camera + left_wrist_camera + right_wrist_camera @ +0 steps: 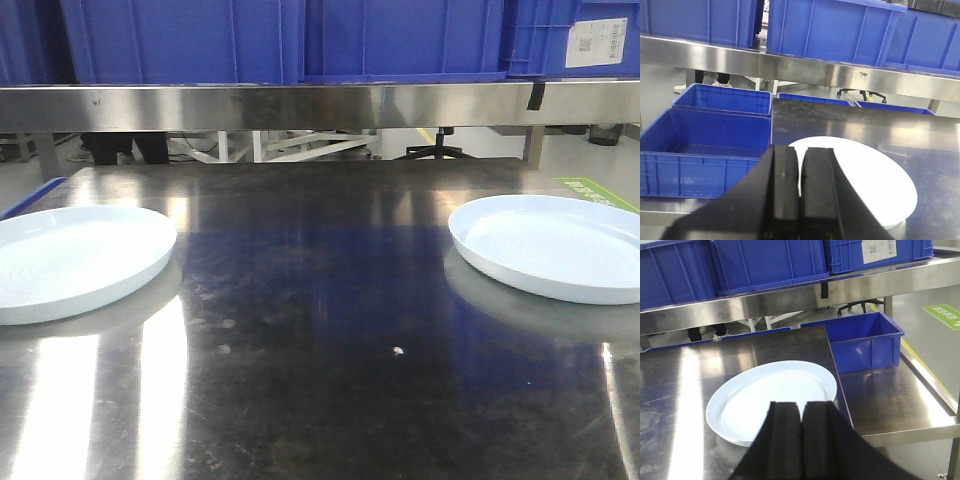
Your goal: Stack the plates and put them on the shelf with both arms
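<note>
Two pale bluish-white plates lie apart on the steel table. The left plate (70, 262) sits at the table's left edge and also shows in the left wrist view (870, 185). The right plate (555, 245) sits at the right edge and also shows in the right wrist view (770, 402). My left gripper (800, 150) is shut and empty, above and short of the left plate. My right gripper (800, 405) is shut and empty, above the near rim of the right plate. Neither gripper shows in the front view.
A steel shelf (320, 105) runs across the back above the table and carries blue bins (280, 40). More blue bins stand left of the table (695, 145) and to its right (865, 342). A lower steel ledge (890, 410) lies on the right.
</note>
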Tool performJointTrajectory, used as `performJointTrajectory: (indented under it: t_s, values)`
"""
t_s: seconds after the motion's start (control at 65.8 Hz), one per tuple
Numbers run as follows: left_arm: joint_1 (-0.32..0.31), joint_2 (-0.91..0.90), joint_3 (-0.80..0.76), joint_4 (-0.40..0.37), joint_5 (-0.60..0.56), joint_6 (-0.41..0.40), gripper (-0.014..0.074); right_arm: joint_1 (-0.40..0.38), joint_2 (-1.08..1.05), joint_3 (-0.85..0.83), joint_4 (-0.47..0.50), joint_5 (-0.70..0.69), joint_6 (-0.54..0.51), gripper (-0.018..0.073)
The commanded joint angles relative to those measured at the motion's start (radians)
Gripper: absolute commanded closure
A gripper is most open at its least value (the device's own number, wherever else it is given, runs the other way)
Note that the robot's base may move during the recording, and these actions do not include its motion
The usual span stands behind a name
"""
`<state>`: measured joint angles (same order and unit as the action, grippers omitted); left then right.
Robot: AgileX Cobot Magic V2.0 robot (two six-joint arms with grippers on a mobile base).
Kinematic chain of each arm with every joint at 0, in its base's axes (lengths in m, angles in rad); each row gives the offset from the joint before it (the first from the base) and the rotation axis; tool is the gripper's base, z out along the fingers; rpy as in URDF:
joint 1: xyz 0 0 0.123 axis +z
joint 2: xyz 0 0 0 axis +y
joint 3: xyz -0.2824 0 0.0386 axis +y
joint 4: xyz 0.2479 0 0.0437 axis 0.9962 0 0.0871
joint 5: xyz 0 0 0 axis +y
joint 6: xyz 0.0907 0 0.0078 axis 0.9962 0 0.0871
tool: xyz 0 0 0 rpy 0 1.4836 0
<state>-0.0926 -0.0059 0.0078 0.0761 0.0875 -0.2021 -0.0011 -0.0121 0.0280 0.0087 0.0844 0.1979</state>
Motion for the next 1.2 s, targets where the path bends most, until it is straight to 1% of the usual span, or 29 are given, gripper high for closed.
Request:
performJointTrajectory:
  t_s: [0.0, 0.593, 0.623, 0.699, 0.73, 0.821, 0.882, 0.927, 0.973, 1.019, 1.186]
  values:
    - [-0.002, -0.019, 0.003, -0.009, -0.082, -0.003, 0.0514, -0.007, -0.017, 0.001, -0.001, -0.090, -0.007, 0.0512]
    - [-0.002, -0.019, 0.003, -0.009, -0.082, -0.003, 0.0514, -0.007, -0.017, 0.001, -0.001, -0.090, -0.007, 0.0512]
    - [-0.002, -0.019, 0.003, 0.009, -0.082, -0.003, 0.0514, -0.007, -0.017, 0.001, -0.001, -0.090, -0.007, 0.0512]
    - [-0.001, -0.019, 0.003, 0.123, -0.082, -0.003, 0.0514, -0.007, -0.017, 0.001, -0.001, -0.090, -0.007, 0.0512]
    - [-0.001, -0.019, 0.003, 0.147, -0.082, -0.003, 0.0514, -0.007, -0.017, 0.001, -0.001, -0.090, -0.007, 0.0512]
    - [-0.003, -0.016, -0.001, 0.147, -0.067, -0.003, 0.0514, -0.007, -0.017, 0.001, -0.001, -0.090, -0.007, 0.0512]
    - [-0.003, -0.005, -0.024, 0.110, -0.053, -0.003, 0.0514, -0.007, -0.017, 0.001, -0.001, -0.090, -0.007, 0.0512]
    - [-0.004, 0.019, -0.062, 0.101, -0.044, -0.003, 0.0514, -0.007, -0.017, 0.001, -0.001, -0.090, -0.007, 0.0512]
    - [-0.004, 0.059, -0.120, 0.101, -0.015, -0.003, 0.0514, -0.007, -0.017, 0.001, -0.001, -0.090, -0.007, 0.0512]
    - [-0.004, 0.106, -0.185, 0.109, 0.045, -0.003, 0.0514, -0.007, -0.017, 0.001, -0.001, -0.090, -0.007, 0.0512]
    - [-0.004, 0.399, -0.531, 0.200, 0.321, -0.003, 0.0514, -0.007, -0.017, 0.001, -0.001, -0.090, -0.007, 0.0512]
